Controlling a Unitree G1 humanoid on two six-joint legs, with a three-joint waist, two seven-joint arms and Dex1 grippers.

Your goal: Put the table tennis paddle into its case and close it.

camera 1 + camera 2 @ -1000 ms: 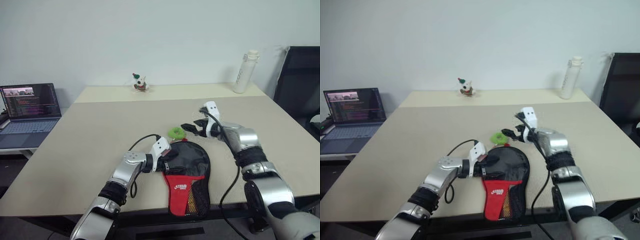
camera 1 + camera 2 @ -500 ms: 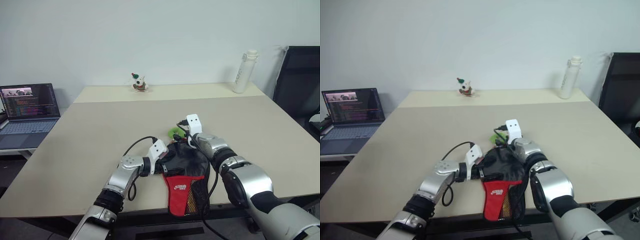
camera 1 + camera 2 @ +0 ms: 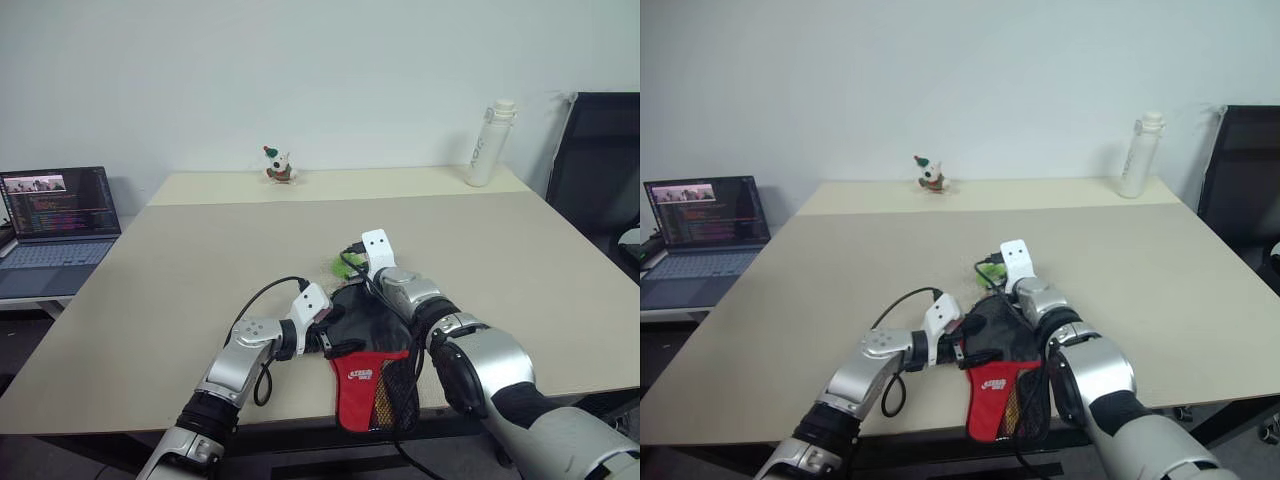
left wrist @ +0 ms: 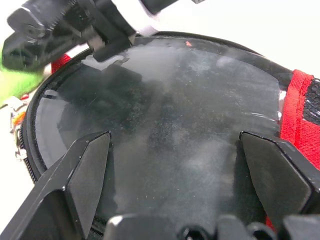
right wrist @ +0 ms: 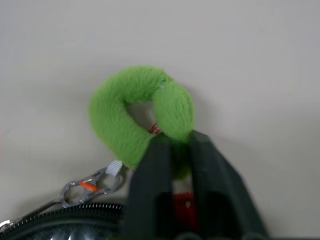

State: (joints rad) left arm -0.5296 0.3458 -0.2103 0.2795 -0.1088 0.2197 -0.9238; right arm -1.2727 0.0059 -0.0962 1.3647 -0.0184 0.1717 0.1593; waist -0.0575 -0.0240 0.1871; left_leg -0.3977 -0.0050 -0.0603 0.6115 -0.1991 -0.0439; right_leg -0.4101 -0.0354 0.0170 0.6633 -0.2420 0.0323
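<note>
The case [image 3: 360, 385], black with a red lettered panel, lies near the table's front edge. My left gripper [image 4: 175, 145] is open, its fingers [image 4: 85, 170] spread low over the case's glossy round black face [image 4: 175, 90]. A green ring [image 5: 135, 115] hangs from the zip pull at the case's far rim. My right gripper [image 5: 172, 142] is shut on the ring, and also shows from above [image 3: 350, 262]. The zip edge curves along the case's side. I cannot tell the paddle apart from the case's black face.
A small metal clip [image 5: 92, 182] links the ring to the zip. A laptop [image 3: 60, 215] stands off the table's left side. A white bottle [image 3: 490, 143] and a small toy figure [image 3: 280, 165] stand at the far edge. A black chair [image 3: 595, 160] is on the right.
My right gripper came down and to the left from beside the green ring, then shut on it. The left gripper has stayed open over the case.
</note>
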